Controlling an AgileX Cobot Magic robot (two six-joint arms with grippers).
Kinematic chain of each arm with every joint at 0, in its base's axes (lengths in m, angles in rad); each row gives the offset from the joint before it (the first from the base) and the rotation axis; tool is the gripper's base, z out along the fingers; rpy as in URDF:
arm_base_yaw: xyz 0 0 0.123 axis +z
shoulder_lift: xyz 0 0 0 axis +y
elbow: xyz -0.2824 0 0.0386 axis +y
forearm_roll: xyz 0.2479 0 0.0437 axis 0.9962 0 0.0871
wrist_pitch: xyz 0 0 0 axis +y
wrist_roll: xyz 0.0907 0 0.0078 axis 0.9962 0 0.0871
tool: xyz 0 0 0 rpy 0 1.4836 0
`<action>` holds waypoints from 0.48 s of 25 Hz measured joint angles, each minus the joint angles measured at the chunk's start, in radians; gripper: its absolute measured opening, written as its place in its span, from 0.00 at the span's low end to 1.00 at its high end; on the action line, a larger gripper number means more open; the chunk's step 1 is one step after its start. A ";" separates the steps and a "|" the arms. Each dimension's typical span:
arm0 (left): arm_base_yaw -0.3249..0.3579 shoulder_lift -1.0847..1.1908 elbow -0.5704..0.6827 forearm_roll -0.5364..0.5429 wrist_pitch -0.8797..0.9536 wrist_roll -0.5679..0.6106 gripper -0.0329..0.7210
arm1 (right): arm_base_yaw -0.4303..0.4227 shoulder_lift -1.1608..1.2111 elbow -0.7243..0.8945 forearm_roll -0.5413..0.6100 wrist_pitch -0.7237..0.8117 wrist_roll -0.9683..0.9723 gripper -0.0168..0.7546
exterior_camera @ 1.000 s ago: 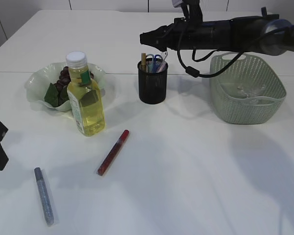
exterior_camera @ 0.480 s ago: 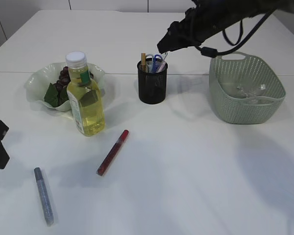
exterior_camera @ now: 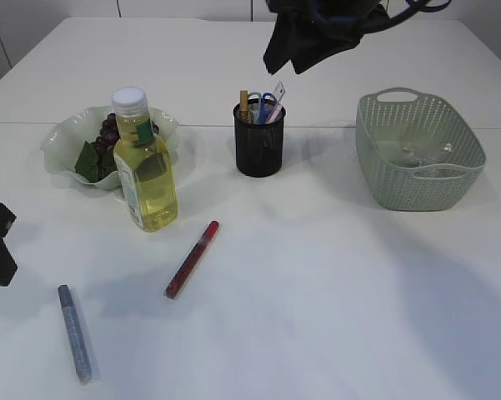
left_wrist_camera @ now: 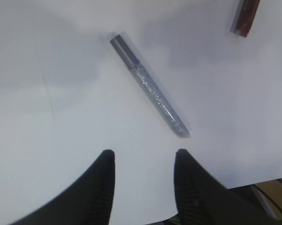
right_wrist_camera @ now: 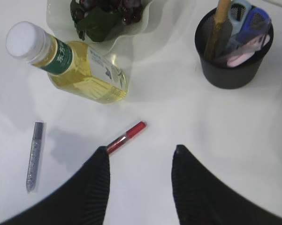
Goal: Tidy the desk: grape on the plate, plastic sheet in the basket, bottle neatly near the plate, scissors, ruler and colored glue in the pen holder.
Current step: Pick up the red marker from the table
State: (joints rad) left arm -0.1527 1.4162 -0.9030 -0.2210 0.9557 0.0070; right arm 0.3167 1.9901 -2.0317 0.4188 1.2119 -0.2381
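A yellow bottle (exterior_camera: 147, 167) stands upright next to the green plate (exterior_camera: 62, 137) that holds grapes (exterior_camera: 110, 131). A red glue stick (exterior_camera: 192, 259) and a silver glitter glue stick (exterior_camera: 74, 332) lie on the table. The black pen holder (exterior_camera: 259, 142) holds scissors (exterior_camera: 269, 101) and a ruler. The green basket (exterior_camera: 420, 150) holds the clear plastic sheet (exterior_camera: 417, 156). My right gripper (exterior_camera: 287, 58) is open and empty, high in front of the pen holder. My left gripper (left_wrist_camera: 143, 157) is open and empty, low at the left edge, near the silver glue (left_wrist_camera: 150, 93).
In the right wrist view the bottle (right_wrist_camera: 70, 65), red glue (right_wrist_camera: 125, 137), silver glue (right_wrist_camera: 34, 154) and pen holder (right_wrist_camera: 234, 47) lie below the open fingers. White table; its near edge shows in the left wrist view.
My right arm has swung up and toward the camera from level over the pen holder to high in front of it. The left gripper and the objects have not moved.
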 joint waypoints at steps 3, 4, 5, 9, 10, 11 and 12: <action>0.000 0.000 0.000 0.000 -0.007 0.000 0.45 | 0.080 -0.002 -0.002 -0.084 0.024 0.101 0.48; 0.000 0.000 0.000 0.000 -0.009 0.000 0.45 | 0.108 -0.002 -0.002 -0.101 0.027 0.138 0.48; 0.000 0.000 0.000 0.000 -0.012 0.000 0.45 | 0.131 -0.002 -0.002 -0.115 0.028 0.178 0.48; 0.000 0.000 0.000 0.000 -0.028 0.000 0.45 | 0.234 0.004 -0.002 -0.192 0.033 0.392 0.48; 0.000 0.000 0.000 0.000 -0.032 0.000 0.45 | 0.260 0.012 -0.002 -0.223 0.033 0.463 0.48; 0.000 0.000 0.000 0.000 -0.034 0.000 0.45 | 0.283 0.024 -0.002 -0.255 0.033 0.529 0.48; 0.000 0.000 0.000 0.000 -0.038 0.000 0.45 | 0.301 0.034 -0.002 -0.281 0.033 0.588 0.48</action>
State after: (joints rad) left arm -0.1527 1.4162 -0.9030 -0.2210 0.9176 0.0070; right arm 0.6177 2.0240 -2.0340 0.1379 1.2447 0.3496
